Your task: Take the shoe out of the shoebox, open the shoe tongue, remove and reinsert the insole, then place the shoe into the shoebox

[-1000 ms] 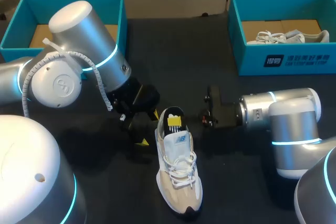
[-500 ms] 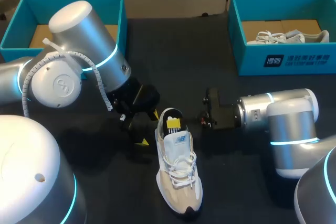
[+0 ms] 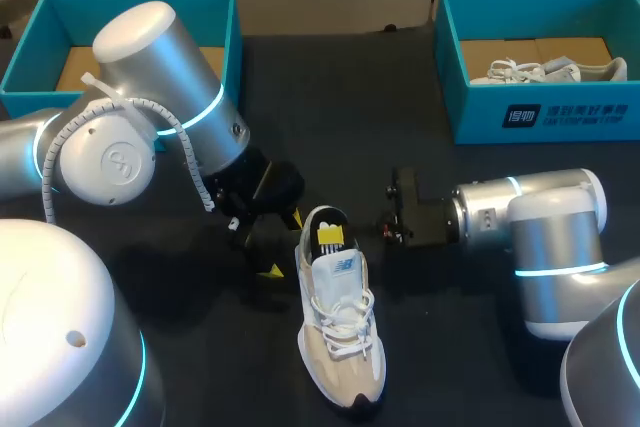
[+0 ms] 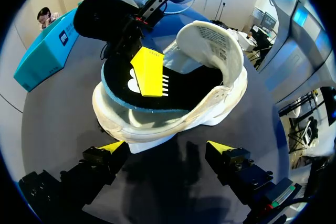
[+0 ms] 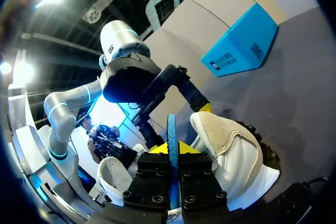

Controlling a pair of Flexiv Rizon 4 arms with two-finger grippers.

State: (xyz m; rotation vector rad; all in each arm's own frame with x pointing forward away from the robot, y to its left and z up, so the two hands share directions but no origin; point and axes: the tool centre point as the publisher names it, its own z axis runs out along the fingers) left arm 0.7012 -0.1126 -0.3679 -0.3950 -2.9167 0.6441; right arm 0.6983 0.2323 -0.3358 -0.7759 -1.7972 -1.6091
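Containers: the right box (image 3: pixel 540 115), teal, stands at the far right corner of the tabletop (image 3: pixel 450 347). It holds a white shoe (image 3: pixel 545 71) lying on a brown cardboard floor. The left box (image 3: pixel 225 17), also teal, is at the far left corner. I see only its brown cardboard floor, part of it hidden behind my left arm (image 3: pixel 150 97).

Task item: the cream shoe (image 3: pixel 340 337) is out on the tabletop, near the middle, upright on its sole with the heel toward the far edge. A black insole (image 3: pixel 333 229) with a blue rim and a yellow label sits tilted in the heel opening.

Right tool (image 5: pixel 172 149): clenched on the insole's edge, coming in from the shoe's right side.

Left tool (image 4: pixel 167 149): released, fingers spread, low over the tabletop just left of the heel and not touching it.

Surface: dark, matte.
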